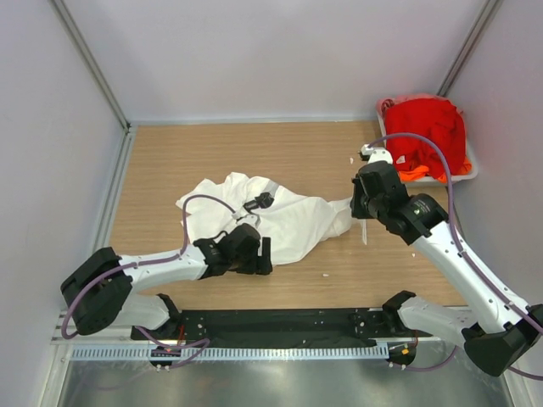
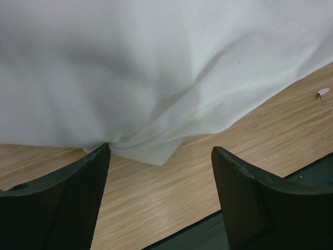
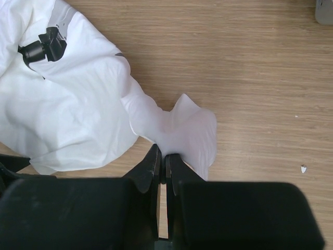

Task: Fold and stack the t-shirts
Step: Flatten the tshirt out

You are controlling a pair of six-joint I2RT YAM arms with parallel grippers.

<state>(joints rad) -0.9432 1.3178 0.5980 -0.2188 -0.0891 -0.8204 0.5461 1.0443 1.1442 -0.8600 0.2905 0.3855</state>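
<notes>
**Ana:** Since the right gripper (image 3: pixel 162 159) is where the work is, start there. What is it doing?

**Ben:** Its jaws are pressed together right at the hem of a thin sleeve flap of the white t-shirt (image 1: pixel 271 212). It looks to be pinching that flap, which is drawn out to the side away from the bunched body.

**Ana:** And the left gripper (image 2: pixel 160 151)?

**Ben:** It is spread wide and low over the table (image 1: pixel 212 153), holding nothing. One finger (image 2: pixel 88 177) touches the near edge of the cloth, and a corner of the cloth lies between the two.

**Ana:** So how does the shirt itself lie?

**Ben:** It sits crumpled in the middle of the table, full of creases, with a small black mark (image 3: pixel 44 44) showing near its top. It is neither laid flat nor folded anywhere that I can see.

**Ana:** And the others?

**Ben:** The red and orange t-shirts (image 1: pixel 428 127) are heaped in the tub (image 1: pixel 469 174) at the far right corner, well apart from the white one. They look untouched and loose.

**Ana:** Your reading of progress?

**Ben:** I judge it very early. The first shirt is only being spread out, and no fold or stack is visible. Flattening, folding and stacking it are all left, and then the same for the coloured ones.
</notes>
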